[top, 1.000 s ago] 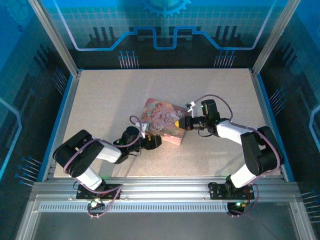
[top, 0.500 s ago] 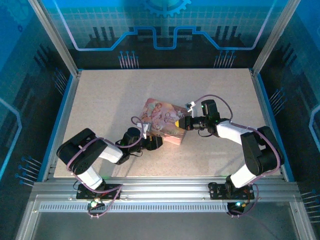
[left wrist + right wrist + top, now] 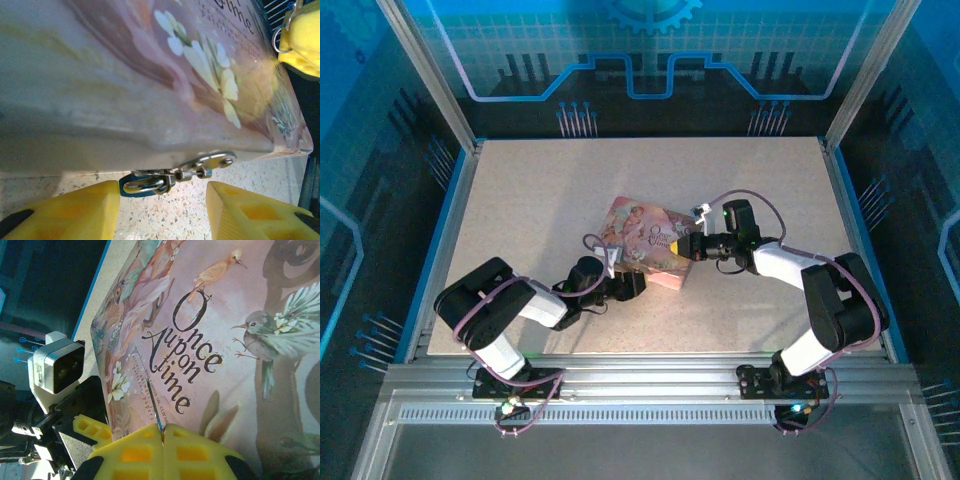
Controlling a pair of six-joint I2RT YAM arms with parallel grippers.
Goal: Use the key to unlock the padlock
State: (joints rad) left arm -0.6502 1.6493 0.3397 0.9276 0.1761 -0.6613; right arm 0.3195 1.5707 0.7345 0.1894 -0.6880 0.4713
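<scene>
A pink rectangular tin box (image 3: 642,238) with painted birds and the words "Once upon a time" on its lid lies flat near the middle of the speckled beige bench (image 3: 540,190), turned at an angle to the edges.

The left gripper (image 3: 628,284) is down at bench level against the tin's near side. In the left wrist view it (image 3: 163,194) is released: its two yellow fingers (image 3: 65,212) stand apart, one on each side of the tiny dark metal padlock (image 3: 145,184). The padlock has a silvery loop and a blue glint. It hangs from a silver hasp (image 3: 210,162) on the tin's lower edge and lies just above the bench surface. The left-hand finger is very close to the padlock, though I cannot tell whether it touches. The other finger is clearly apart from it.

The right gripper (image 3: 686,246) reaches in from the opposite side, at the tin's right end. In the right wrist view it (image 3: 162,432) is clenched, pads pressed together over the lid's edge. A thin silvery key (image 3: 157,417), or what looks like one, pokes out from between the pads and points across the lid. In the left wrist view a small wire ring (image 3: 280,39) hangs beside a yellow finger of that gripper. The key is well apart from the padlock, with the tin's body between them.
</scene>
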